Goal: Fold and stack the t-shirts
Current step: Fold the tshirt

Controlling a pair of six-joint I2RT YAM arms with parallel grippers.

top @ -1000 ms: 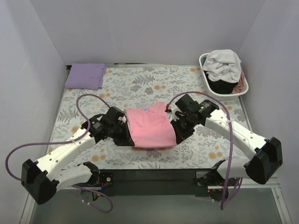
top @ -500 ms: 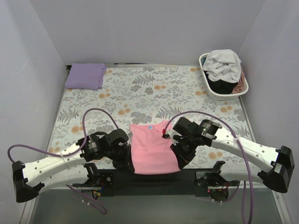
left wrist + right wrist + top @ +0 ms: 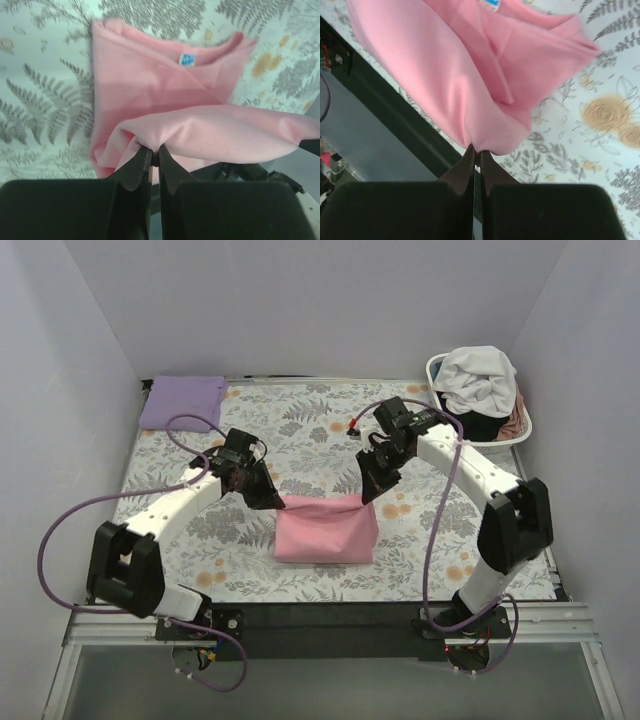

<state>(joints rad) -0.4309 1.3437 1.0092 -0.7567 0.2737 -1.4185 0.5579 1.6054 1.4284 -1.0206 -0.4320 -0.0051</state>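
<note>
- Since a second ago: both arms swung from near edge back over tabletop (image 3: 300, 430), shirt carried along.
- Left fingers (image 3: 132, 170), right fingers (image 3: 462, 170): each pressed together, pinching pink t-shirt (image 3: 325, 532).
- Gripped edge raised, taut between arms; rest lying mid-tabletop.
- Likely half-fold under way; laying down comes next.

A pink t-shirt (image 3: 325, 535), lavender t-shirt (image 3: 183, 402), floral table cover (image 3: 300, 430), white basket (image 3: 462, 444).

Arms reach inward — left gripper (image 3: 272, 502) and right gripper (image 3: 367, 496) pinch the pink t-shirt (image 3: 325, 535) (jaws closed).
</note>
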